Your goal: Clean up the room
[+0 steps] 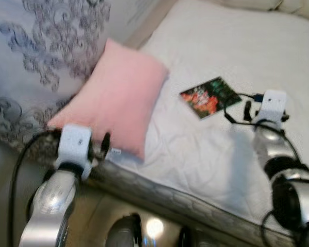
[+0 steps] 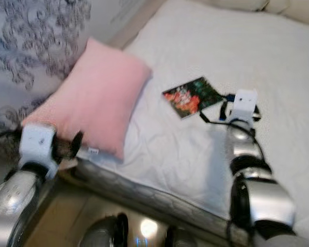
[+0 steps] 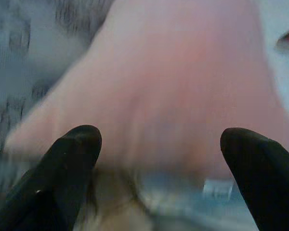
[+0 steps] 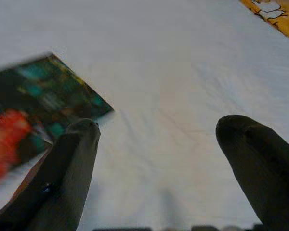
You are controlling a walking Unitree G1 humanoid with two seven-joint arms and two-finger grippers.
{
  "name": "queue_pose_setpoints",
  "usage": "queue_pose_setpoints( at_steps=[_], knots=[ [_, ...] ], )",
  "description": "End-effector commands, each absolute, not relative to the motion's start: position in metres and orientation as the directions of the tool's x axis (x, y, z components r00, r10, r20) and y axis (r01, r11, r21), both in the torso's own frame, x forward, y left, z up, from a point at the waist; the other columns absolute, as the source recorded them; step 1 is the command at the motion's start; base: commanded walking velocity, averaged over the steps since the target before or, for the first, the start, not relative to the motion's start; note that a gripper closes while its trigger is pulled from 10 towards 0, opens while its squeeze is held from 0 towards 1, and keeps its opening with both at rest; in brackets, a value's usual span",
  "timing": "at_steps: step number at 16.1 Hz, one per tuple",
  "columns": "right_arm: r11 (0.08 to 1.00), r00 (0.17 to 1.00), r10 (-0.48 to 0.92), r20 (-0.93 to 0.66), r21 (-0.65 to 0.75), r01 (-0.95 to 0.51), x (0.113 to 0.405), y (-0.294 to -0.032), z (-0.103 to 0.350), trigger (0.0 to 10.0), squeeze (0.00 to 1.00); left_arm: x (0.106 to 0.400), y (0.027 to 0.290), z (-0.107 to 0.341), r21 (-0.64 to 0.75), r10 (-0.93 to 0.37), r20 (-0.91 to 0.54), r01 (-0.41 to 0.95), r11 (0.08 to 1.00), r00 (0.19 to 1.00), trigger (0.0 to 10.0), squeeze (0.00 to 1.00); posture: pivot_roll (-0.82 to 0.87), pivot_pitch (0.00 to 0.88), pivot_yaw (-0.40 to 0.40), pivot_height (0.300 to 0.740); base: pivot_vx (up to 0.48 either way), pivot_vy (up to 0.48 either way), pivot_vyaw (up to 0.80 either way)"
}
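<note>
Pillow (image 1: 116,98), pink and soft, lies at the bed's (image 1: 206,154) near corner beside a glossy booklet (image 1: 210,96). I see my left claw (image 3: 159,144) spread before it, right claw (image 4: 156,132) spread over wrinkled white sheet.

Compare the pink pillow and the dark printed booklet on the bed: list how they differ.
The pink pillow is plain, one soft colour; the booklet is dark with red and green print. The pillow is thick and puffy; the booklet lies thin and flat. The pillow is far larger and sits at the mattress edge, overhanging it by the open left gripper; the booklet lies further in, beside the open right gripper. Both rest on the white bed, each near one gripper.
</note>
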State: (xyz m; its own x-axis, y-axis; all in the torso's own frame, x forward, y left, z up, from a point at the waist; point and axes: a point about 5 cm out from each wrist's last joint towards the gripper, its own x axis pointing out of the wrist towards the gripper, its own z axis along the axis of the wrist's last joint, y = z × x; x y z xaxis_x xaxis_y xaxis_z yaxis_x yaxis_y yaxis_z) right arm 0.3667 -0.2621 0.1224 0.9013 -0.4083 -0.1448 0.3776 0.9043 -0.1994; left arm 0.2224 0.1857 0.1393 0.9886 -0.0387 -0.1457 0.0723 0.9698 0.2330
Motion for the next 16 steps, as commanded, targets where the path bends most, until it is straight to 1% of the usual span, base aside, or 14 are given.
queue_pose_setpoints(
  at_steps=[1,2,3,5,7,8,9,10,11,12,13,14,15,16],
  knots=[
    [0.904,0.896,-0.404,-0.183,-0.232,0.36,0.365,-0.264,0.117,10.0,0.0,0.217,0.188,0.144,0.247,-0.021,-0.147,0.057,0.967,0.989,10.0,0.0,0.35,0.298,-0.016,0.74,0.0,0.0,0.0],
    [0.897,0.893,-0.407,-0.191,-0.268,0.351,0.364,-0.265,0.116,10.0,0.0,0.208,0.19,0.144,0.249,-0.005,-0.162,0.046,0.967,0.987,10.0,0.0,0.38,0.317,-0.013,0.74,0.0,0.0,0.0],
    [0.894,0.9,-0.386,-0.203,-0.324,0.311,0.365,-0.262,0.115,10.0,0.0,0.197,0.195,0.146,0.263,0.015,-0.181,0.034,0.964,0.983,10.0,0.0,0.41,0.341,-0.007,0.74,0.0,0.0,0.0],
    [0.899,0.886,-0.394,-0.243,-0.302,0.317,0.362,-0.261,0.107,10.0,0.0,0.188,0.198,0.149,0.273,0.035,-0.194,0.02,0.962,0.98,10.0,0.0,0.43,0.359,-0.004,0.74,0.0,0.0,0.0],
    [0.926,0.902,-0.348,-0.255,-0.24,0.29,0.366,-0.246,0.105,10.0,0.0,0.187,0.196,0.149,0.273,0.038,-0.202,0.019,0.962,0.979,10.0,0.0,0.42,0.359,-0.008,0.74,0.0,0.0,0.0],
    [0.954,0.932,-0.272,-0.242,-0.197,0.227,0.373,-0.228,0.109,10.0,0.0,0.19,0.194,0.149,0.271,0.032,-0.199,0.024,0.962,0.979,10.0,0.0,0.41,0.353,-0.015,0.74,0.0,0.0,0.0],
    [0.961,0.94,-0.25,-0.234,-0.182,0.21,0.375,-0.222,0.111,10.0,0.0,0.192,0.193,0.149,0.27,0.03,-0.197,0.025,0.962,0.98,10.0,0.0,0.4,0.346,-0.022,0.74,0.0,0.0,0.0],
    [0.971,0.955,-0.231,-0.188,-0.105,0.214,0.381,-0.211,0.12,10.0,0.0,0.2,0.189,0.148,0.255,0.023,-0.183,0.025,0.967,0.983,10.0,0.0,0.38,0.326,-0.035,0.74,0.0,0.0,0.0],
    [0.97,0.962,-0.241,-0.127,-0.076,0.233,0.384,-0.204,0.127,10.0,0.0,0.21,0.184,0.148,0.228,0.006,-0.162,0.032,0.973,0.987,10.0,0.0,0.33,0.288,-0.044,0.74,0.0,0.0,0.0],
    [0.969,0.963,-0.246,-0.109,-0.068,0.239,0.384,-0.202,0.129,10.0,0.0,0.213,0.182,0.149,0.223,0.003,-0.152,0.031,0.974,0.988,10.0,0.0,0.33,0.288,-0.044,0.74,0.0,0.0,0.0],
    [0.962,0.963,-0.267,-0.046,-0.074,0.263,0.383,-0.196,0.13,10.0,0.0,0.226,0.172,0.15,0.193,-0.043,-0.127,0.067,0.979,0.991,10.0,0.0,0.27,0.227,-0.04,0.74,0.0,0.0,0.0],
    [0.953,0.955,-0.297,0.003,-0.065,0.296,0.378,-0.194,0.128,10.0,0.0,0.234,0.164,0.152,0.182,-0.08,-0.104,0.098,0.978,0.991,10.0,0.0,0.25,0.21,-0.038,0.74,0.0,0.0,0.0],
    [0.935,0.937,-0.34,0.081,-0.078,0.346,0.368,-0.192,0.123,10.0,0.0,0.244,0.154,0.153,0.159,-0.13,-0.078,0.141,0.977,0.988,10.0,0.0,0.19,0.157,-0.035,0.74,0.0,0.0,0.0],
    [0.927,0.926,-0.347,0.147,-0.099,0.363,0.354,-0.189,0.117,10.0,0.0,0.254,0.146,0.154,0.122,-0.17,-0.06,0.176,0.977,0.984,10.0,0.0,0.16,0.138,-0.037,0.74,0.0,0.0,0.0]
  ],
)
